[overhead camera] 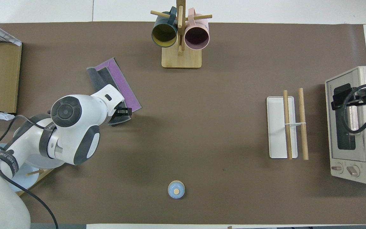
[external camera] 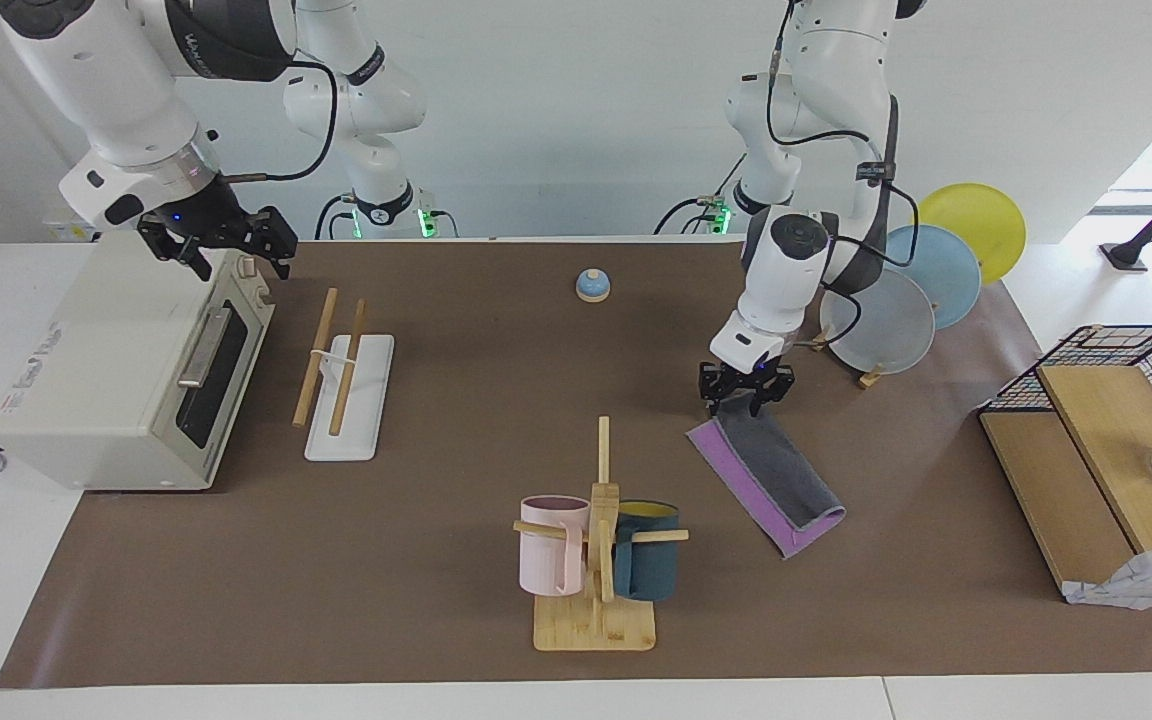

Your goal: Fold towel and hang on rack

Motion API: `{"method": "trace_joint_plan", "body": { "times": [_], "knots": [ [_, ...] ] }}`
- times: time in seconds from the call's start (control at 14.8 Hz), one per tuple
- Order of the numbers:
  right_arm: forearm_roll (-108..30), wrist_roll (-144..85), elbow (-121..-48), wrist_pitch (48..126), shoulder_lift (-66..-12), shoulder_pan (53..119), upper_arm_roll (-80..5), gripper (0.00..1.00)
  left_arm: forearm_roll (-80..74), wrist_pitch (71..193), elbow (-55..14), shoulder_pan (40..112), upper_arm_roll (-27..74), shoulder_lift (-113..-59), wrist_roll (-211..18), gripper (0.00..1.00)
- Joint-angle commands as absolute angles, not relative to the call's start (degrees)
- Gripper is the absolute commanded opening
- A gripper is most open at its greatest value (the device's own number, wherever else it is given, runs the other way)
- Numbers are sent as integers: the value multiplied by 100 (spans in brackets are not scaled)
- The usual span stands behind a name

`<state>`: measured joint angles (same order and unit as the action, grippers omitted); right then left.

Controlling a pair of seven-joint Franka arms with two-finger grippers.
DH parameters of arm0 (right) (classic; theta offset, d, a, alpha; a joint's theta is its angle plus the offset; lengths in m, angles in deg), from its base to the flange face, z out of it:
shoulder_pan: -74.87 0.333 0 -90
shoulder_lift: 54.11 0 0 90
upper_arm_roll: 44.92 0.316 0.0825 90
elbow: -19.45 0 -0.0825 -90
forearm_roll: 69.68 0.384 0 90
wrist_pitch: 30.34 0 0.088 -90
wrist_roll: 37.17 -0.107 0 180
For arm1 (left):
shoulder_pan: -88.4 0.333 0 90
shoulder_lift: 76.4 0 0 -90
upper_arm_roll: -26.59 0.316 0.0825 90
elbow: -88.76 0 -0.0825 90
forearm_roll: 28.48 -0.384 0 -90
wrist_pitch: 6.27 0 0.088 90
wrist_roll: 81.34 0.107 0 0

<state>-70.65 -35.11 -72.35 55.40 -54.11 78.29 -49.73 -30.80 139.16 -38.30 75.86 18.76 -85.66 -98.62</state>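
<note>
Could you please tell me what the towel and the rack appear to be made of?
The towel looks like thin soft fabric, matte, purple on one face and dark grey on the other; it drapes and folds over itself under the left gripper. The rack seems to have two light, unpainted wooden rods, going by their pale tan colour, on a smooth white frame and base, possibly plastic or painted metal.

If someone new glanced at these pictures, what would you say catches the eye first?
Probably the left gripper, down at the edge of the folded purple and grey towel at the left arm's end of the table. Next the mug tree with two cups, then the right gripper over the toaster oven beside the rack.
</note>
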Motion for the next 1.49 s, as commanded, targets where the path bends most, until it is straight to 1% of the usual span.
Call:
{"method": "trace_joint_plan", "body": {
  "times": [0.0,0.2,0.41,0.61,1.01,1.08,1.22,1.35,1.42],
  "knots": [
    [-6950,-3401,-7372,5579,-5525,7777,-4958,100,-3042,13857,-3745,8065,1833,-8572,-9839,100],
    [-6950,-3401,-7372,5579,-5525,7777,-4958,100,-2096,13980,-3736,8400,1832,-8615,-9174,100],
    [-6950,-3401,-7372,5579,-5525,7777,-4958,100,-812,14164,-3736,8436,1850,-8642,-8514,99],
    [-6950,-3401,-7372,5579,-5525,7777,-4958,100,-615,14174,-3762,8498,1850,-8677,-8389,97],
    [-6950,-3401,-7372,5579,-5525,7777,-4958,100,-598,14525,-3762,8445,1841,-9011,-8389,92],
    [-6950,-3401,-7372,5570,-5525,7777,-4958,100,-598,14525,-3754,8445,1832,-9029,-8389,90],
    [-6959,-3401,-7372,5570,-5525,7777,-4958,100,-414,14647,-3753,8427,1832,-9055,-8389,83],
    [-6950,-3427,-7363,5648,-5517,7777,-4958,100,-361,14753,-3753,8384,1832,-9143,-8398,77],
    [-6950,-3427,-7363,5684,-5516,7803,-4949,100,-361,14754,-3753,8383,1832,-9143,-8398,72]
  ]
}}
